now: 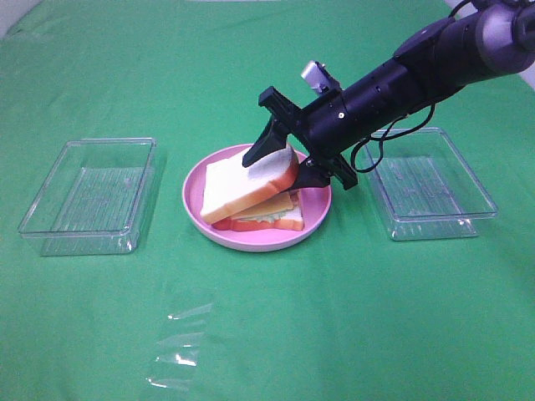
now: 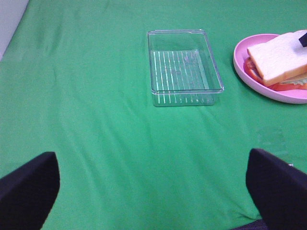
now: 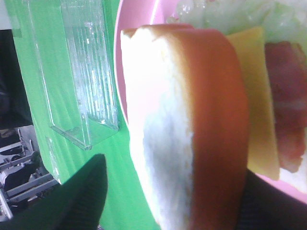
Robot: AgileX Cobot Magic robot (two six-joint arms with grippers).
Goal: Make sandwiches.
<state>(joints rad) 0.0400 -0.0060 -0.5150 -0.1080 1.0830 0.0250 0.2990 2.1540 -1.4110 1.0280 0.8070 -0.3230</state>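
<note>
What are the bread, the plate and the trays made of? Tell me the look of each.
Top bread slice: likely soft foam or rubber toy, matte white face, smooth orange-brown crust. Plate: probably hard plastic, uniform pink with a slight sheen on its rim. Left tray and right tray: clear rigid plastic, see-through with ribbed floors and glints. The right gripper is letting go of the slice.

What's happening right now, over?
Right gripper letting go of top bread slice, tilted over stack on plate. Left gripper open, idle. Nothing blocking.

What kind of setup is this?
Likely a lab tabletop for robot demos: plain green cloth, toy sandwich on a pink plate, clear plastic trays either side.
</note>
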